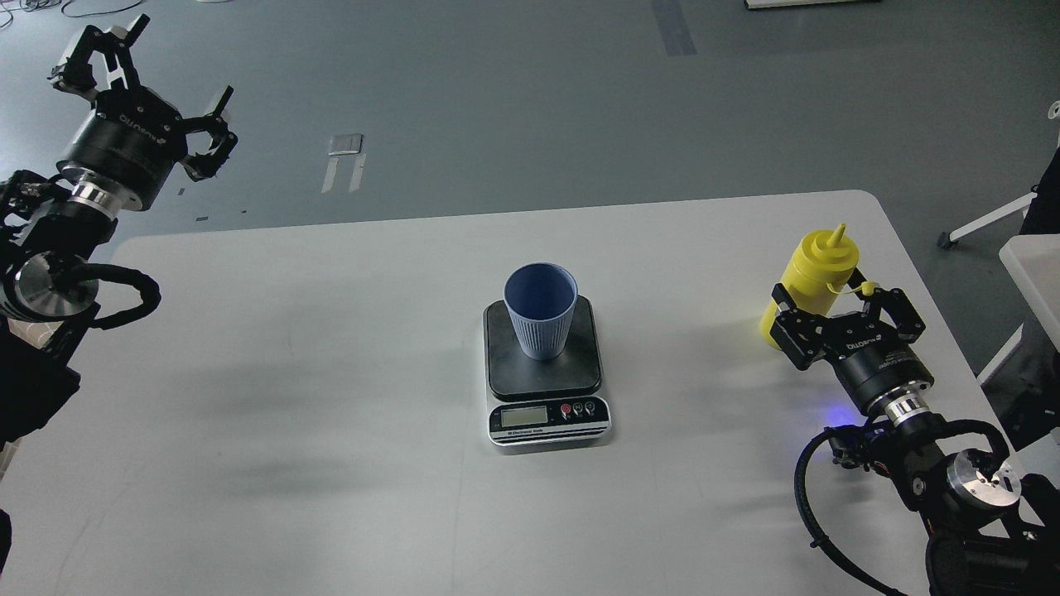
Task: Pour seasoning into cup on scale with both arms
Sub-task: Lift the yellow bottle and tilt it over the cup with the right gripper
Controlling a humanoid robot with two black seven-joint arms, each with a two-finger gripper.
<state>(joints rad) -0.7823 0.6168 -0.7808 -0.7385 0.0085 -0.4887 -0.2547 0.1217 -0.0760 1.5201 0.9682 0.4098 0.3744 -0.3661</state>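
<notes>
- I count one cup (541, 310), light blue with fine vertical ribs, standing upright on the dark platform of the one scale (546, 372) near the middle of my white bench (290, 372).
- The scale shows one LCD window and three small round buttons on its silver front, the leftmost red; a line of print runs under the display, and I think it reads "Electronic Scale", though it is too small for me to be sure.
- One yellow seasoning bottle (807, 281) stands upright near the right edge of the bench, nozzle up, its small tethered cap hanging off to the right side.
- Two arms are in view. My right gripper (836, 310) has its fingers spread on either side of the bottle's upper body (released, not pinching it as far as I can see); "ROBOTIQ" shows upside down on its body.
- My left gripper (161, 91) hangs beyond the bench's far left corner over the grey floor (530, 108), fingers wide apart and empty, with the same "ROBOTIQ" marking.
</notes>
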